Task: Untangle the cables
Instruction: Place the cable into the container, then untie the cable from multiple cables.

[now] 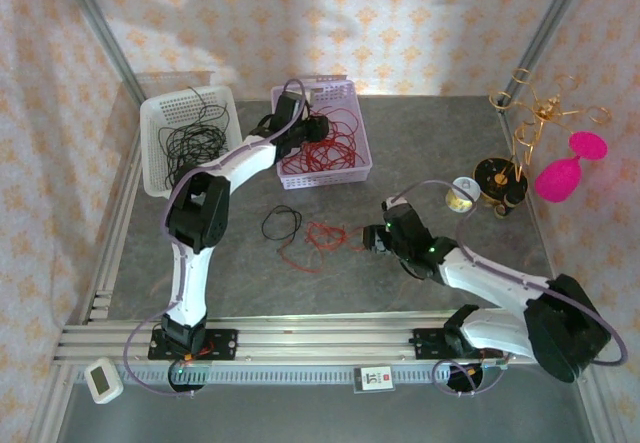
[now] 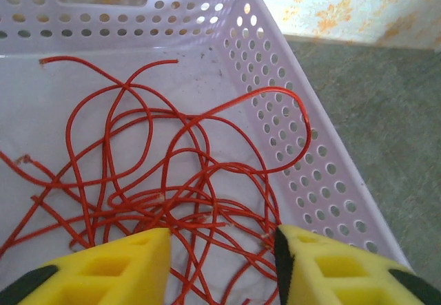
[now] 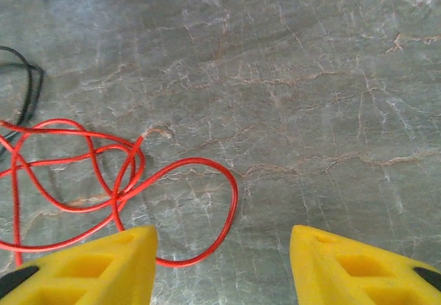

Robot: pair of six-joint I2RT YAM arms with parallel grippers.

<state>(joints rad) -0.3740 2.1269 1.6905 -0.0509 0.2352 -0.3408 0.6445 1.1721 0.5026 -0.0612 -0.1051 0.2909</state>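
Observation:
Red cables (image 2: 165, 181) lie in loose loops inside the lilac basket (image 2: 324, 174). My left gripper (image 2: 222, 250) hangs just above them, open, with nothing between its yellow fingers (image 2: 110, 267). From above, that gripper (image 1: 312, 129) is over the lilac basket (image 1: 362, 143). On the table, a red cable tangle (image 1: 322, 236) lies beside a black cable loop (image 1: 282, 223). My right gripper (image 1: 378, 238) stands open just right of the tangle. In the right wrist view, the gripper (image 3: 222, 253) is open over bare table, and a red loop (image 3: 131, 181) reaches its left finger (image 3: 96, 267). The black cable (image 3: 27, 85) shows at the left edge.
A white basket (image 1: 152, 123) at the back left holds black cables (image 1: 192, 143). At the right stand a gold wire rack (image 1: 530, 123), a pink goblet (image 1: 568, 168) and a small roll (image 1: 461, 193). A white device (image 1: 103, 379) lies at the near left edge.

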